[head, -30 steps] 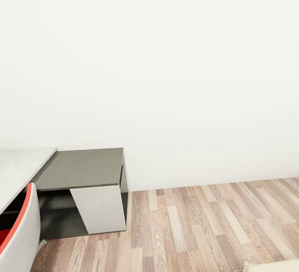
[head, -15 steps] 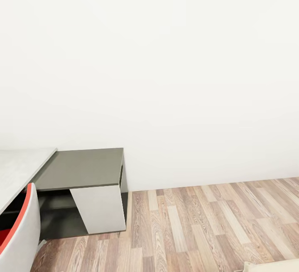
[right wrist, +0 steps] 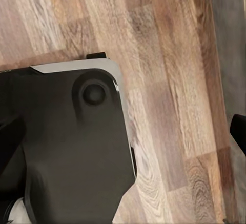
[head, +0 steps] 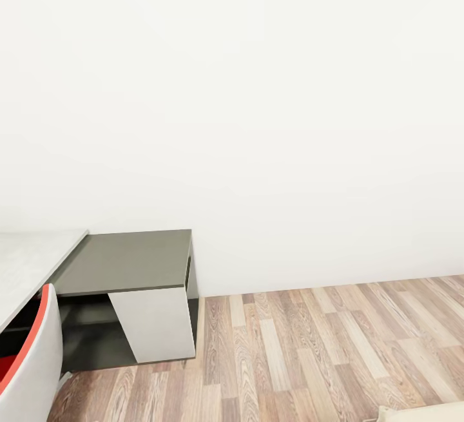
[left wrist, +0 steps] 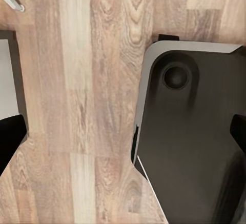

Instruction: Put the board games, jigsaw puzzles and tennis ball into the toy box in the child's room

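we're standing still, nothing in hand. both wrist cams look straight down at the wood floor (left wrist: 77,106) with the dark robot base (left wrist: 195,142) under them. left fingers (left wrist: 125,134) show as dark tips at opposite frame edges, spread apart, nothing between them. right fingers (right wrist: 123,131): one dark tip at the frame edge, the other lost against the base, so we can't tell their state.

further out, one red-and-white chair (head: 29,351), then the worktop (head: 122,261): one pale slab, one lower dark section with a white panel. a beige corner at the floor edge may be the bed (head: 419,412). beyond that, bare wall.

toy count in view: zero games, zero puzzles, zero balls, zero toy box. next move, by our read: turn the base toward the worktop or the bed until toys show.
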